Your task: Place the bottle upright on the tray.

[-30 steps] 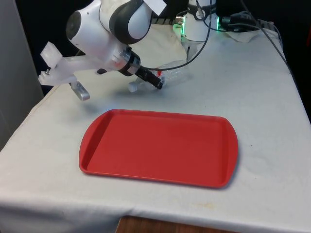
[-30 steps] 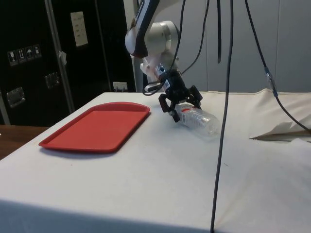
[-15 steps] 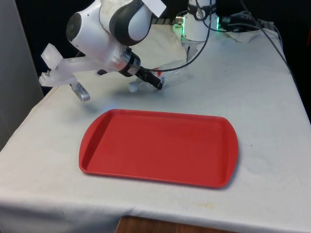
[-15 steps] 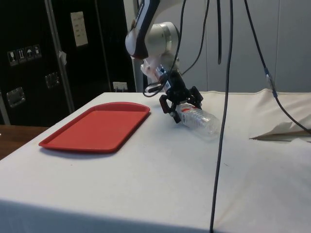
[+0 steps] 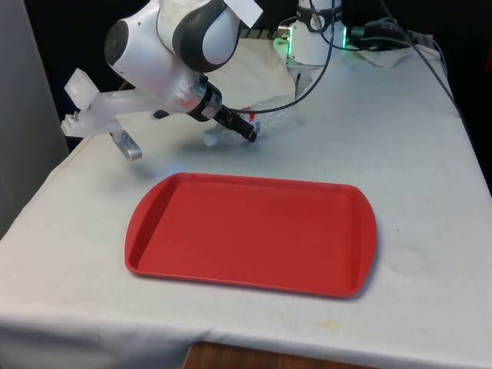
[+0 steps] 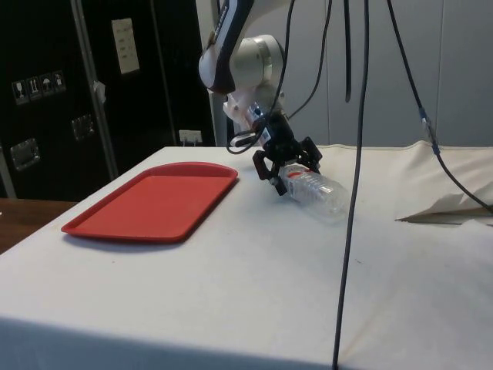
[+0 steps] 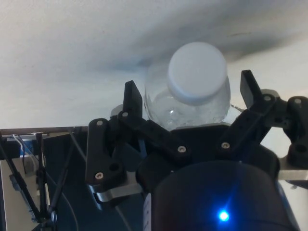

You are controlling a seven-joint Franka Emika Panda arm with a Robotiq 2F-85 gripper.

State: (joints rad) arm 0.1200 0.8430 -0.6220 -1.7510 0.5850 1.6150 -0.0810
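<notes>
A clear plastic bottle [image 6: 317, 191] with a white cap [image 7: 196, 78] lies on its side on the white cloth, beyond the tray's far edge in the front view. My gripper [image 6: 286, 165] reaches down at a slant and straddles the bottle's [image 5: 274, 115] cap end. It is open, with a finger [image 7: 133, 99] on each side of the neck and a small gap to the plastic on both. The red tray [image 5: 246, 231] lies flat with nothing on it, nearer the table's front; in the side view the tray [image 6: 154, 200] is left of my gripper [image 5: 247, 131].
A black cable [image 6: 353, 169] hangs down close to the bottle in the side view. A folded white sheet [image 6: 447, 208] lies on the cloth further right. The table edge runs close along the front view's left, under my arm.
My gripper has barely shifted around the bottle's cap end. The bottle and tray lie where they were.
</notes>
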